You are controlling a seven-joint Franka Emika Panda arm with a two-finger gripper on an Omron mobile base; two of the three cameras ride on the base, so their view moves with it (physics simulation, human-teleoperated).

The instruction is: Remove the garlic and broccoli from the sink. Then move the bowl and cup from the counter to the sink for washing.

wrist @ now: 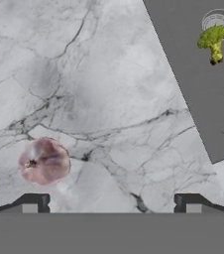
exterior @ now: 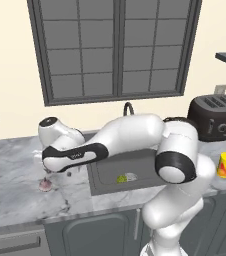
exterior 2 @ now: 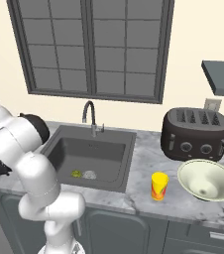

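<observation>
1. Hovering over the grey-and-white veined marble counter (wrist: 109,99) left of the basin, the end effector (wrist: 111,202) has its two dark fingertips spread as wide as they go, with nothing between them.
2. The small pinkish-white rounded garlic bulb (wrist: 43,161) lies on the marble just ahead of one fingertip, already out of the dark grey rectangular recessed sink (exterior 2: 91,156); the left base view shows it on the counter (exterior: 46,185) below the hand.
3. The tiny yellow-green broccoli floret on its short pale stalk (wrist: 213,42) rests on the sink floor, touching or just beside the flat whitish round drain disc (wrist: 218,22).
4. The broccoli looks very light and slightly yielding; the bushy crown is probably soft and would crumple, so pinching across the firmer stalk or low on the crown seems safer.
5. It lies on its side, so the fingers likely have to drop nearly to the basin floor and straddle it without scraping the disc.
6. The small bright yellow tapered cup with a red-orange patch (exterior 2: 159,185) and the wide, shallow pale cream-green round bowl (exterior 2: 206,180) stand on the counter right of the sink, both rigid; the bowl probably wants a rim pinch.
</observation>
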